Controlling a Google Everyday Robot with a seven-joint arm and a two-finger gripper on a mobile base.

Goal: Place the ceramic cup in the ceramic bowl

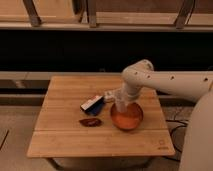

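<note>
Directly under the gripper (121, 102) sat the ceramic bowl (127, 117) on the wooden table (100, 140). The ceramic cup could not be made out. Left lay a dark-red object (90, 122) and a blue-and-white object (93, 104).
</note>
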